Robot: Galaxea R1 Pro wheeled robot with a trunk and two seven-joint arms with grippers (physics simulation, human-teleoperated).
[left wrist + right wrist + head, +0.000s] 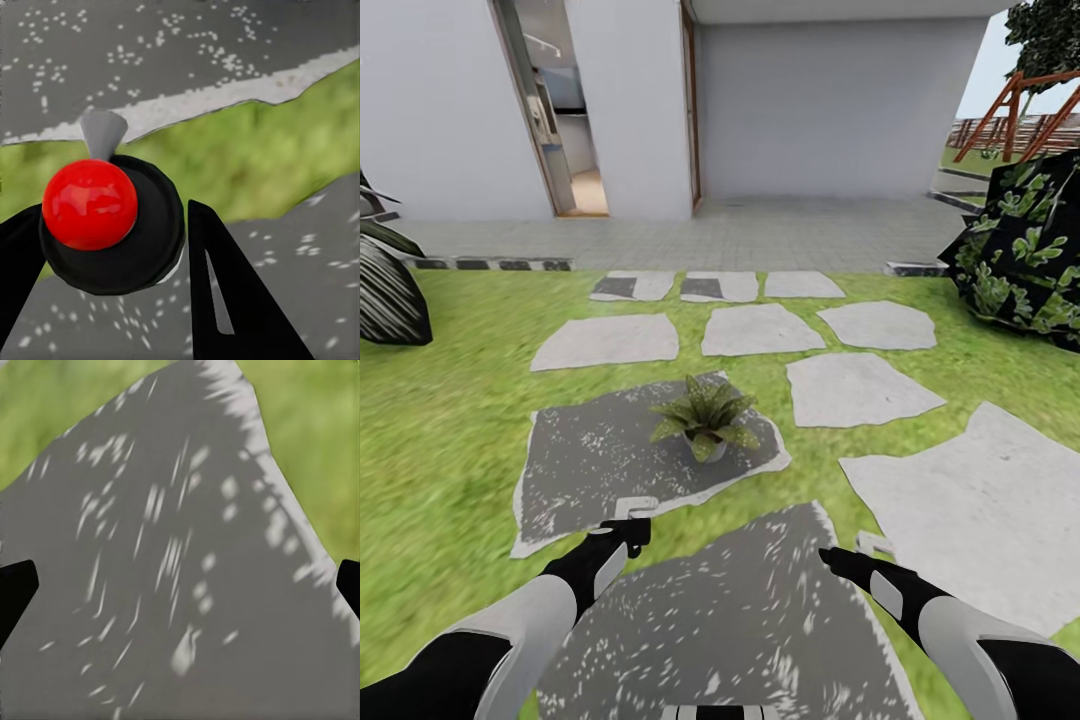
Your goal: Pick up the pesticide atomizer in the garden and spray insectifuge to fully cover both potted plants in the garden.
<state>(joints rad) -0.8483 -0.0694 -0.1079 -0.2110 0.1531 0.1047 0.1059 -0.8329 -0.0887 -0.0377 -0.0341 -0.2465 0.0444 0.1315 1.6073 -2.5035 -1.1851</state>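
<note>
While left pincer (112, 247) grips atomizer (109, 225), label hidden, potted plant (705, 415) ahead

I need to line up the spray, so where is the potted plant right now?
In the head view, the potted plant stands on a dark grey stone slab in the lawn, straight ahead of the robot, just beyond the left gripper.

- Bright, even daylight over the green lawn (450, 420).
- Dappled, speckled shade darkens the near grey stone slabs (600, 450).
- Right wrist view streaks with motion blur.
- A soft highlight glints on the glossy red round cap (90, 204).
- Grass looks soft and smeared.
</note>
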